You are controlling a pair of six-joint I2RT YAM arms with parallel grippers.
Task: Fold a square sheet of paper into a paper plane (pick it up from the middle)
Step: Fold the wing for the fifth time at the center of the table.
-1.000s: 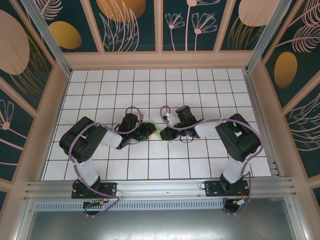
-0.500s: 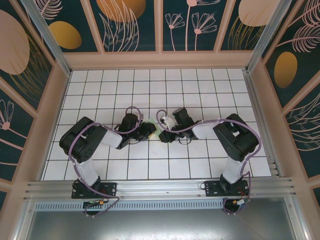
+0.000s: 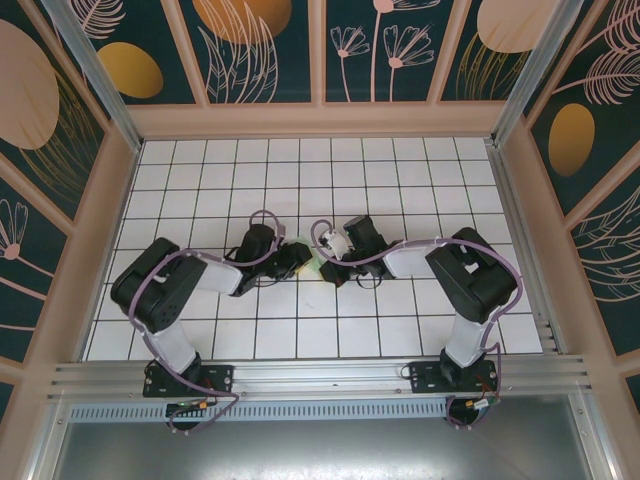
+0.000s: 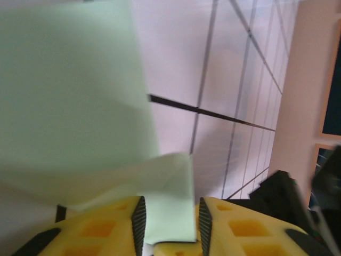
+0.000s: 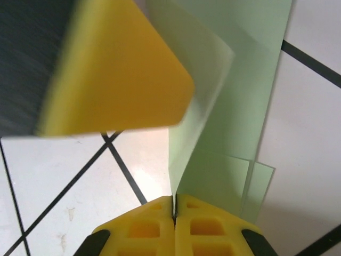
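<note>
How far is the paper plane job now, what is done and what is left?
Done: the square sheet of paper shows folded layers. In hand: the right gripper is shut on its edge, the left gripper has a flap between parted fingers. Left: no pointed plane shape yet, so more folds are likely needed.

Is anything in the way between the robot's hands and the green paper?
Nothing visible is. The right gripper is pinched shut on the folded paper sheet, and a flap of it lies between the open fingers of the left gripper.
</note>
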